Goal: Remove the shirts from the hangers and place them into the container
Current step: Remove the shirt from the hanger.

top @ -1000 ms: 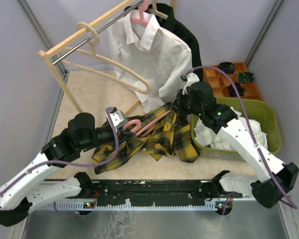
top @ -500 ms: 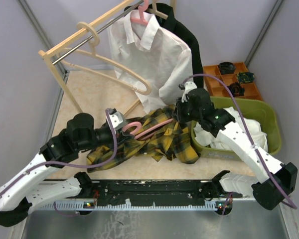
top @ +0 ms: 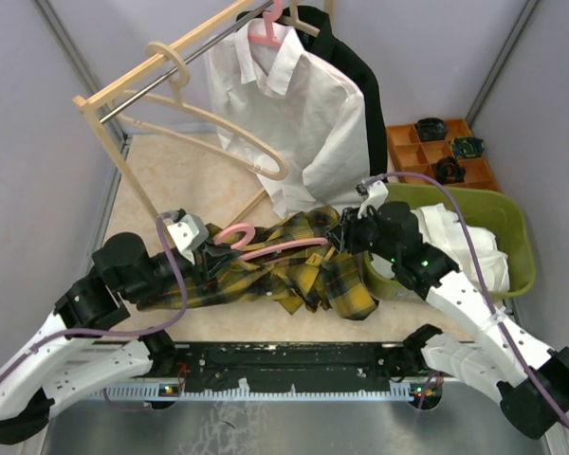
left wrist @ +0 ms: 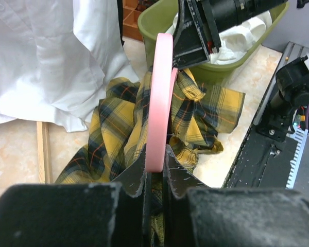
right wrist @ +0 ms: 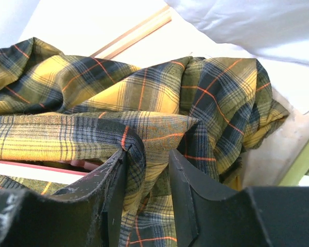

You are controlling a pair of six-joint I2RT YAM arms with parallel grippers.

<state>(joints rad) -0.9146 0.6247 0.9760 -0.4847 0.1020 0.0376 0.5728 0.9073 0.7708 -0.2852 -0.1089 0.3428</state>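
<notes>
My left gripper (top: pixel 209 249) (left wrist: pixel 155 164) is shut on the pink hanger (top: pixel 258 246) (left wrist: pixel 159 103), which is held up above the table with the yellow-and-green plaid shirt (top: pixel 299 270) (left wrist: pixel 113 128) (right wrist: pixel 144 92) bunched round its far end. At that end my right gripper (top: pixel 340 237) (right wrist: pixel 147 159) stands open; a fold of the plaid cloth drapes over its left finger and sags between the jaws. The green container (top: pixel 508 220) (left wrist: pixel 150 23) at the right has a white shirt (top: pixel 460 248) in it. Another white shirt (top: pixel 294 104) and a black shirt (top: pixel 362 85) hang on the rack.
The wooden rack (top: pixel 123 106) with its metal bar crosses the back left, and a bare beige hanger (top: pixel 223 133) hangs from it. An orange compartment tray (top: pixel 419 156) stands behind the container. Grey walls close in both sides.
My right gripper has opened and let go of the plaid cloth, moving slightly down. My left gripper has pulled the pink hanger to the left and the shirt has spread out flatter.
</notes>
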